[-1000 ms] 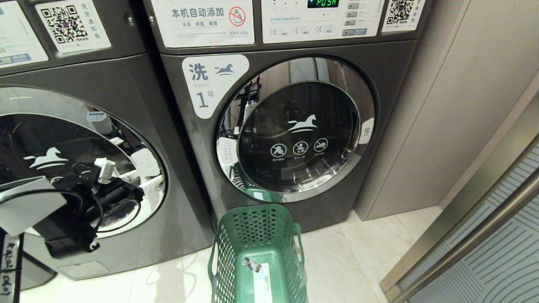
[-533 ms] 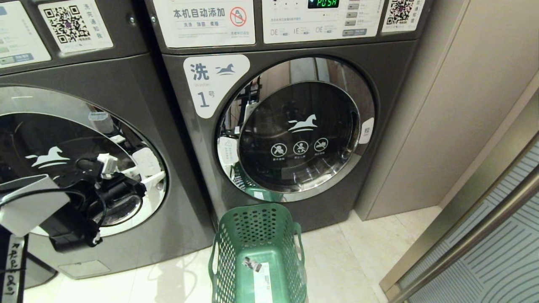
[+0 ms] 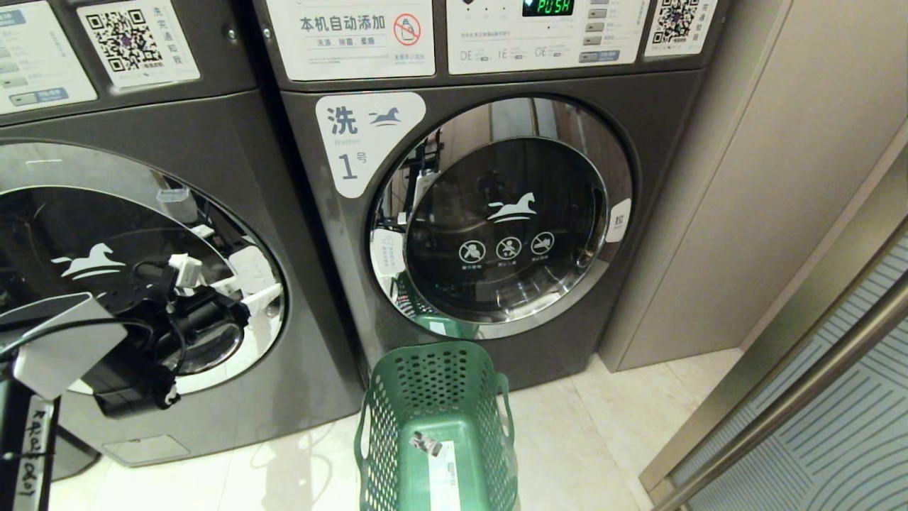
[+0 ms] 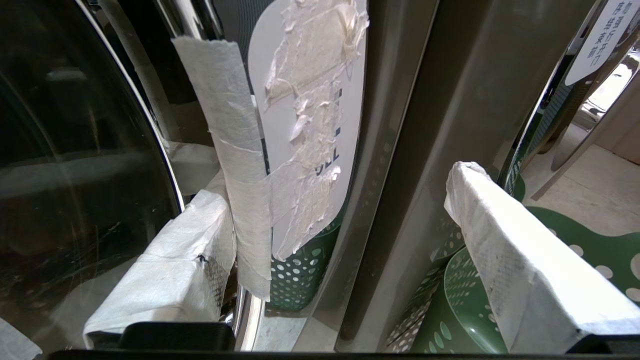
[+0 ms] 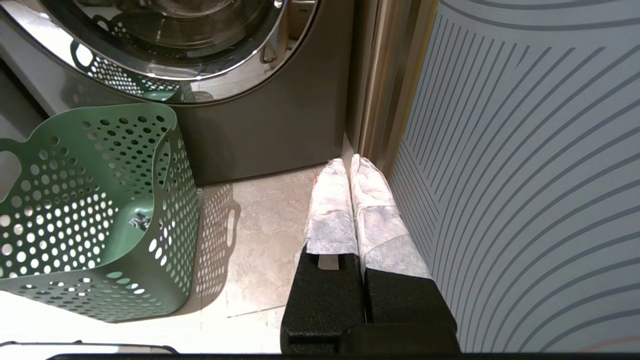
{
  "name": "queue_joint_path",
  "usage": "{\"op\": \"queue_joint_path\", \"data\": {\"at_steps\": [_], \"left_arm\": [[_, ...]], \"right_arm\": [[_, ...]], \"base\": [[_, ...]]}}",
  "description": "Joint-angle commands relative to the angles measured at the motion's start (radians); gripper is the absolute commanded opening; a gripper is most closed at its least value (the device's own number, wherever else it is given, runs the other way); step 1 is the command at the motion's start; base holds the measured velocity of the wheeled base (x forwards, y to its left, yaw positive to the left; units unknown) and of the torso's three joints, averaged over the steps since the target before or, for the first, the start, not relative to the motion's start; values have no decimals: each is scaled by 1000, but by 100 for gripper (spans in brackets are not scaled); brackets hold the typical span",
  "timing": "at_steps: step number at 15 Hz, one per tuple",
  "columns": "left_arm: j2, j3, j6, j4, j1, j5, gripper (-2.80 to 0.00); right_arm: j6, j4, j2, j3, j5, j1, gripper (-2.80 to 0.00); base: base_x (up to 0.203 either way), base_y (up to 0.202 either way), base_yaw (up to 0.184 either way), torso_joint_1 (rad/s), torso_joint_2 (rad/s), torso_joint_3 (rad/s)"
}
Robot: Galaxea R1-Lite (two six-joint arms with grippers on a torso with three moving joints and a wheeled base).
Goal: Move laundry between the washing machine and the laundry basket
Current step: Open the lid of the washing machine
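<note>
The washing machine (image 3: 213,163) stands at the left, its round chrome-rimmed door (image 3: 42,234) closed. My left gripper (image 3: 223,291) is open at the door's right rim. In the left wrist view its taped fingers (image 4: 165,270) straddle the rim's white pull sticker (image 4: 310,125), which is patched with tape, and nothing is held in the left gripper (image 4: 340,185). The green laundry basket (image 3: 425,383) stands on the floor before the machine labelled 1 and holds only a sticker and a small scrap. No laundry is in view. My right gripper (image 5: 348,162) hangs shut and empty near the floor.
The machine labelled 1 (image 3: 340,149) is at the centre, door closed, display lit. A beige wall panel (image 3: 766,177) and a striped glass panel (image 5: 525,175) bound the right side. The basket (image 5: 100,200) sits left of the right gripper on pale floor tiles (image 3: 603,426).
My left gripper has crept up and closer to the door's right rim, still open. The whole head picture drifted slightly right, so the camera moved. The right arm stayed still.
</note>
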Motion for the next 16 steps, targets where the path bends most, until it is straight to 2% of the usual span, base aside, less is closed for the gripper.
{"op": "queue_joint_path", "data": {"at_steps": [1,7,9,16], "left_arm": [[-5,-1,-1,-11,-4,-8,0],[-36,69,-24,-11,-2,-12,0],[-46,89,-24,-11,1,-35,0],[-100,169,-20,-11,5,-40,0]], "right_arm": [[0,-1,1,0,0,0,-280],[0,0,1,0,0,0,-280],[0,0,1,0,0,0,-280],[1,0,1,0,0,0,-280]], "base": [[0,0,0,0,0,0],[0,0,0,0,0,0],[0,0,0,0,0,0],[0,0,0,0,0,0]]}}
